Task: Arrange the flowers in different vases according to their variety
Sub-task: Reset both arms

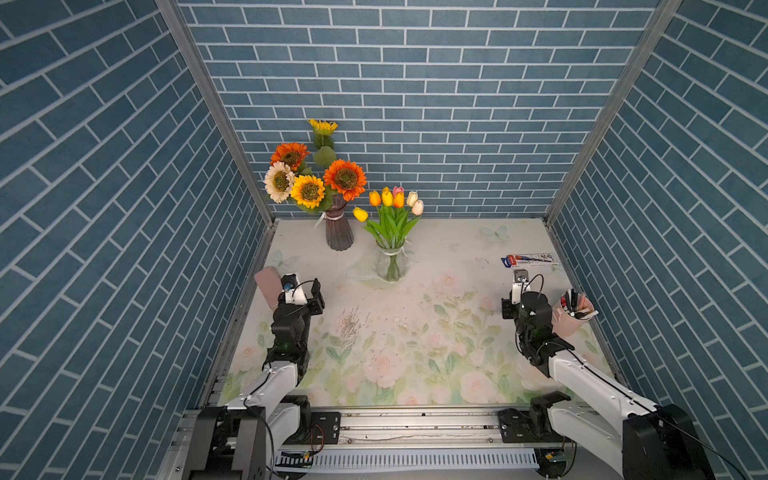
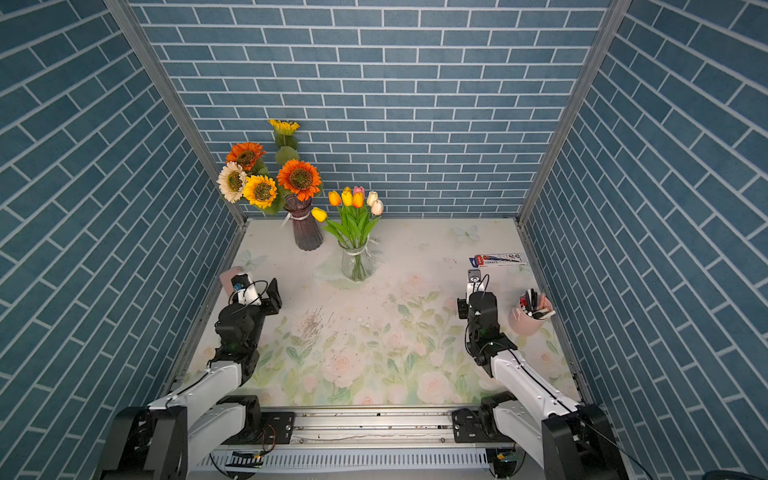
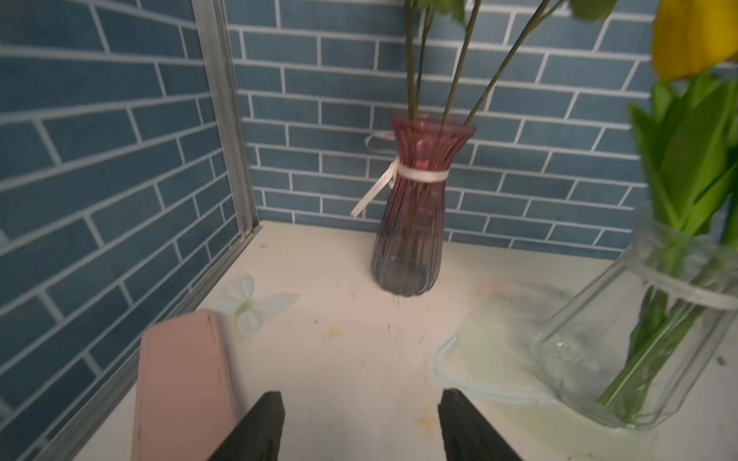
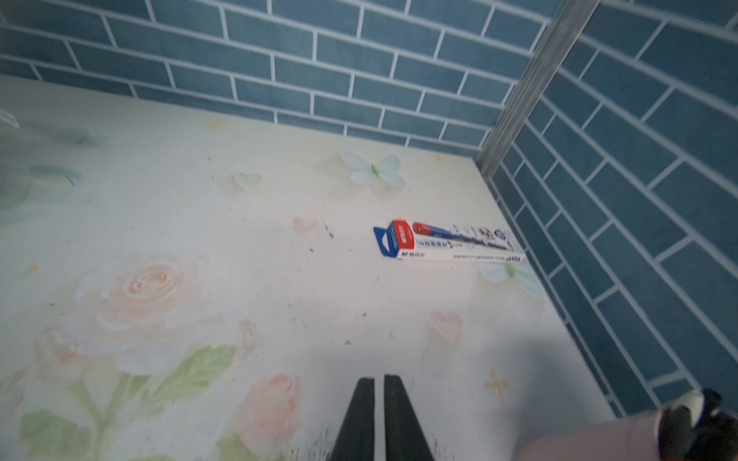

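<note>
Several sunflowers (image 1: 316, 178) stand in the ribbed dark purple vase (image 1: 338, 228) at the back left, near the wall. To its right, several tulips (image 1: 392, 203) fill the clear vase (image 1: 390, 262). My left gripper (image 3: 361, 395) hovers low at the left side of the mat. It is open and holds nothing, and it faces the purple vase (image 3: 415, 219), with the clear vase (image 3: 659, 339) to one side. My right gripper (image 4: 379, 379) is at the right side of the mat. Its fingers stand a narrow slit apart with nothing between them.
A flat pink case (image 1: 268, 286) lies beside the left gripper, against the left wall. A pen box (image 1: 530, 259) lies at the back right. A pink cup of pens (image 1: 571, 316) stands close beside the right arm. Blue brick walls enclose three sides.
</note>
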